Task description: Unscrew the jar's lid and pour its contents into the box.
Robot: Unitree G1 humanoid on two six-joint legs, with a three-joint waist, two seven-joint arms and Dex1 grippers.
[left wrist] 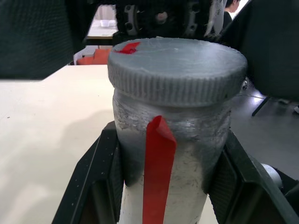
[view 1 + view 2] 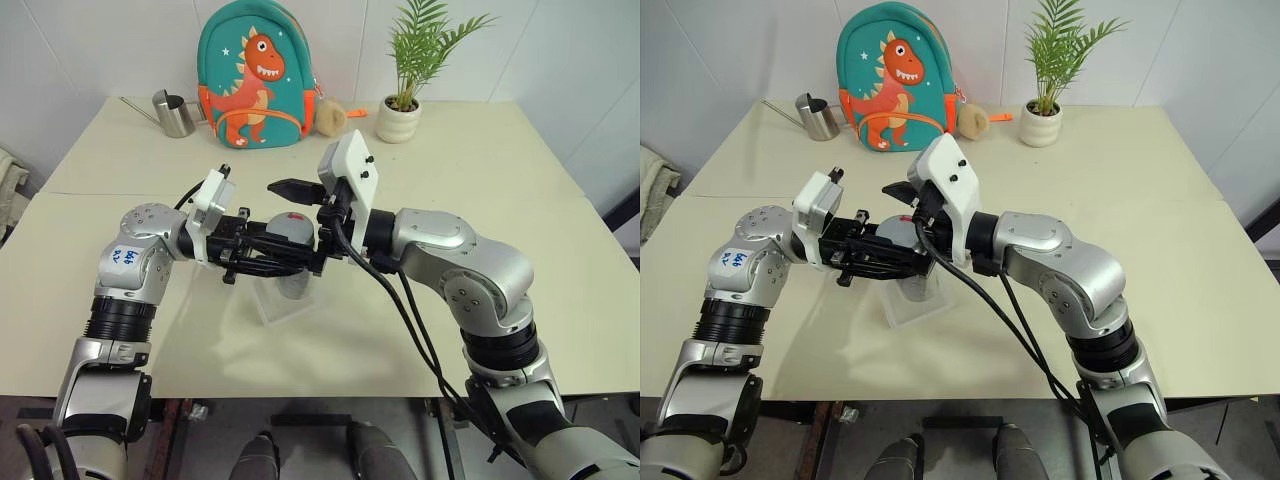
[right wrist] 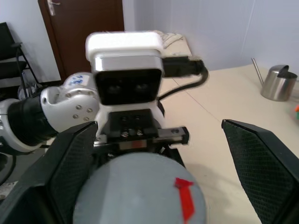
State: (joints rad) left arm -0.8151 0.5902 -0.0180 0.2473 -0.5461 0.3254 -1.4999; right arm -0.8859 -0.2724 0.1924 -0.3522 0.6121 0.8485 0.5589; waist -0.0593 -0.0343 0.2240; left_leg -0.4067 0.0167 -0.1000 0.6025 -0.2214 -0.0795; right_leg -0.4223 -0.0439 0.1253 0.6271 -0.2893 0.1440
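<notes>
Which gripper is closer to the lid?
Right. The right gripper is open with a finger on each side of the lid, not touching it. The left gripper is shut on the jar just below the lid.

Both arms are bent in toward each other at chest level. Left pincer (image 1: 163,186) points right, fingers clamped tight. Right pincer (image 3: 154,154) points left, fingers spread wide, apparently touching nothing, though it's hard to say.
</notes>
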